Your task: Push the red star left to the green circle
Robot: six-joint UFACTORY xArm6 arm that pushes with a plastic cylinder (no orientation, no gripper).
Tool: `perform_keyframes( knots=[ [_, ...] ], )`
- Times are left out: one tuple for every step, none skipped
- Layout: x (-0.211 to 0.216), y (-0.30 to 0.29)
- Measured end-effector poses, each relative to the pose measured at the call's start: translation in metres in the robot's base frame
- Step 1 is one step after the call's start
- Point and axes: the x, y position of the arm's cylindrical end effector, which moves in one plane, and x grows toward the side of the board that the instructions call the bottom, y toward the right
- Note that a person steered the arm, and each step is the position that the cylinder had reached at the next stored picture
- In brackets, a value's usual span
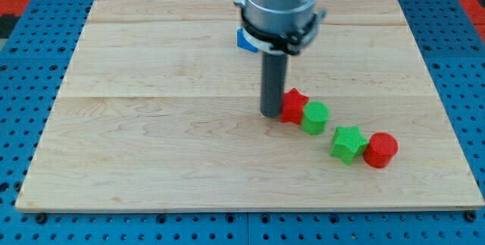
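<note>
The red star (293, 106) lies near the board's middle, touching the green circle (315, 117) on its right. My tip (271, 114) rests on the board against the red star's left side. A green star (348, 142) and a red circle (380, 149) sit touching each other further to the view's right and lower down.
A blue block (244, 41) shows only partly behind the arm's body (279, 6) near the view's top; the other blocks seen there earlier are hidden. The wooden board (151, 124) lies on a blue pegboard (23, 86).
</note>
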Motion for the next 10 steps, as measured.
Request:
perform_keyframes(
  knots=[
    [0.023, 0.039],
    [0.025, 0.017],
    [0.002, -0.031],
    [-0.032, -0.027],
    [-0.026, 0.037],
    [-0.017, 0.091],
    [-0.012, 0.096],
    [-0.043, 0.082],
    [-0.057, 0.154],
    [-0.024, 0.137]
  ],
)
